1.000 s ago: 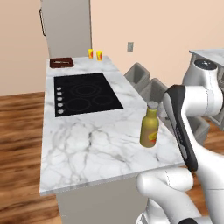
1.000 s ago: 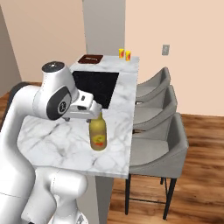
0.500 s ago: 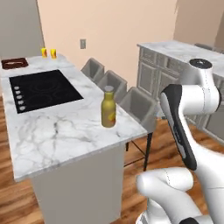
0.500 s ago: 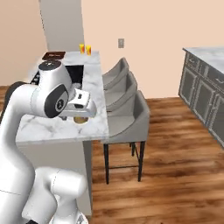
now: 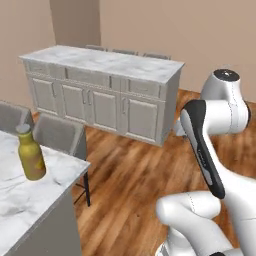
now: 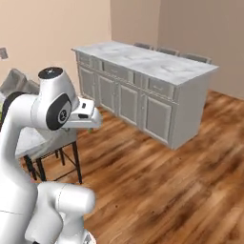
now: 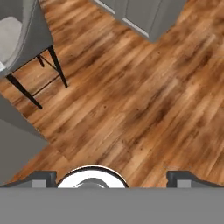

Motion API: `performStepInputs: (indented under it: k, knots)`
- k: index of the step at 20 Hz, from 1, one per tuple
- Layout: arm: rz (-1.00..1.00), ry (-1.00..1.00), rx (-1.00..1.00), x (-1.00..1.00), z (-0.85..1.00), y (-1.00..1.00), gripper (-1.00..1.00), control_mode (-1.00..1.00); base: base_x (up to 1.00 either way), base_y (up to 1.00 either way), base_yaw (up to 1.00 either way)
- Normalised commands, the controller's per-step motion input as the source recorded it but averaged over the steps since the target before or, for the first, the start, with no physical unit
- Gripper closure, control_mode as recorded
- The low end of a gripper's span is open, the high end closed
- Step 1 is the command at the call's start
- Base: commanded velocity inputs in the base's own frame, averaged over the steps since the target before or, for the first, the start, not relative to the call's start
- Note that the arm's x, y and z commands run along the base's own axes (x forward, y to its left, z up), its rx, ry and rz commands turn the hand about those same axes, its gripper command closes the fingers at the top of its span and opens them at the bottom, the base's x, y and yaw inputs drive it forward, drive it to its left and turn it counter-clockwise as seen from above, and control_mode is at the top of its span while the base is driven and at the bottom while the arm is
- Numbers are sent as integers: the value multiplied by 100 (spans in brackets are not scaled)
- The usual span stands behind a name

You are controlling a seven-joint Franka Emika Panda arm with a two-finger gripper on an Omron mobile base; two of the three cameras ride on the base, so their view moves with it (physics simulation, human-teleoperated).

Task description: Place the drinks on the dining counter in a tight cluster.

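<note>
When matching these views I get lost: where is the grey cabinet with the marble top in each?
Left base view: cabinet across the upper middle.
Right base view: cabinet upper middle to right.
Hand view: cabinet corner at the top edge.
Shared landmark: the wooden floor before it.

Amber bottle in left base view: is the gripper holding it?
No. The amber bottle stands alone on the marble counter, with no gripper at it.
</note>
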Motion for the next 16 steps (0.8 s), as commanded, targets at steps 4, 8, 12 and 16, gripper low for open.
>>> performStepInputs:
  k: [4,8,12,16]
  knots:
    - [0,0,0,0,0,0,-100,100,0,1,-100]
    - [0,0,0,0,0,0,-100,100,0,1,-100]
    - [0,0,0,0,0,0,-100,100,0,1,-100]
    - [0,0,0,0,0,0,-100,100,0,2,-100]
